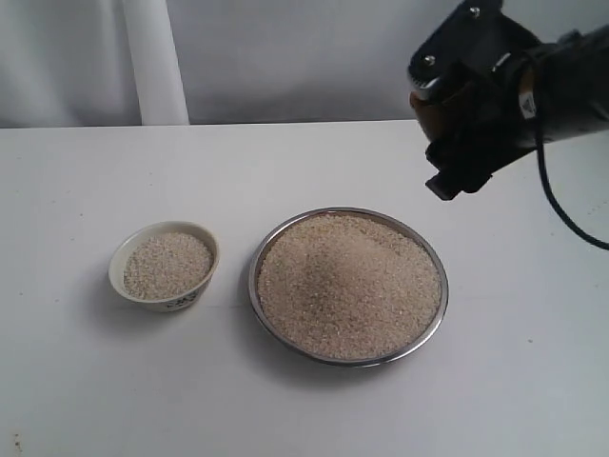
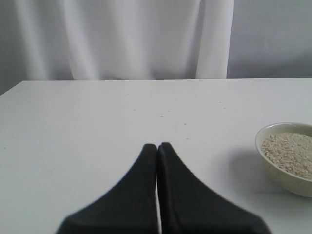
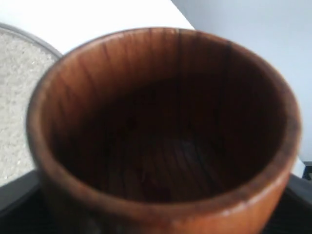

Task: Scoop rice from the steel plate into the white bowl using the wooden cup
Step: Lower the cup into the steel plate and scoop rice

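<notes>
Our right tool (image 1: 455,114) hangs in the upper right of the exterior view, clamped on the small dark brown wooden cup (image 1: 427,112), whose inside looks empty. Our left tool (image 2: 157,148) has its fingers pressed together, low over the white counter (image 1: 86,381).

We judge 2 risks. The pale rice (image 1: 347,286) is heaped up to the thin rim of the wide shiny steel plate (image 1: 348,363), so a careless dig could push grains over. The small cream-white bowl (image 1: 115,269), at centre left, is already nearly full, so a full pour may overflow.

Bare counter lies between bowl and plate and all around them.
</notes>
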